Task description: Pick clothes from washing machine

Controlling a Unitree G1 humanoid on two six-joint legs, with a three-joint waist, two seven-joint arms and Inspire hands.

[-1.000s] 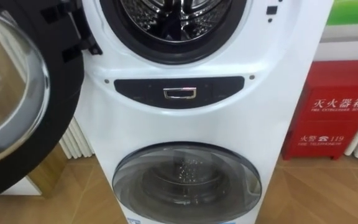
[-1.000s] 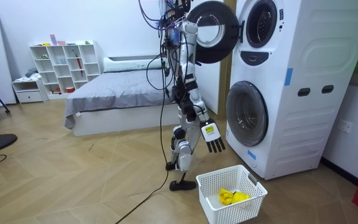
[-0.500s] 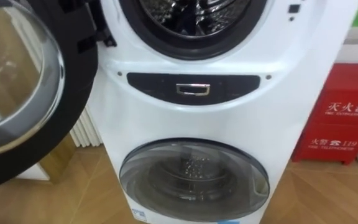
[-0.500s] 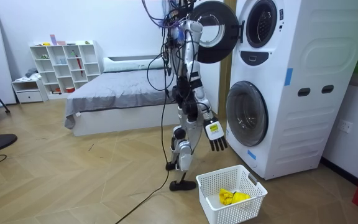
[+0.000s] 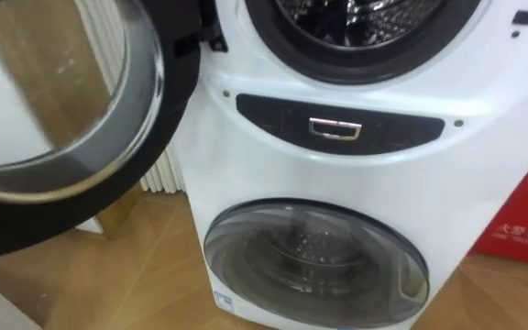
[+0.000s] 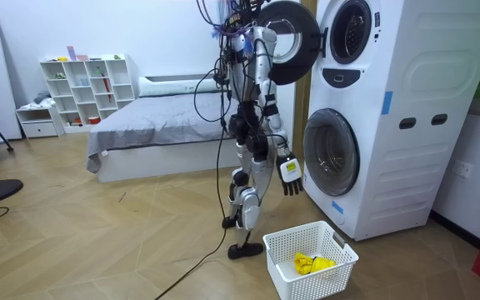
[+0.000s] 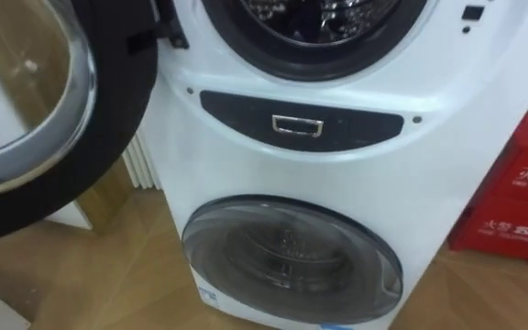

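Note:
I stand close before a white stacked washing machine (image 6: 373, 117). Its upper drum (image 5: 365, 18) is open and shows bare shiny metal inside. The round black upper door (image 5: 62, 119) hangs swung out on my left. My right hand (image 6: 287, 169) hangs at my side near the lower door, fingers relaxed and holding nothing. A white laundry basket (image 6: 307, 237) stands on the floor by my feet with a yellow cloth (image 6: 311, 264) lying in it.
The lower washer door (image 5: 314, 261) is closed. Below the upper drum sits a dark panel (image 5: 337, 128). A red cabinet (image 7: 511, 183) stands right of the machine, a white radiator (image 5: 163, 170) left of it. Behind me are a bed (image 6: 157, 125) and shelves (image 6: 86, 83).
My view has shifted left, so the machine sits further right in the picture. In the room view my body has straightened and my right hand has swung nearer the lower washer.

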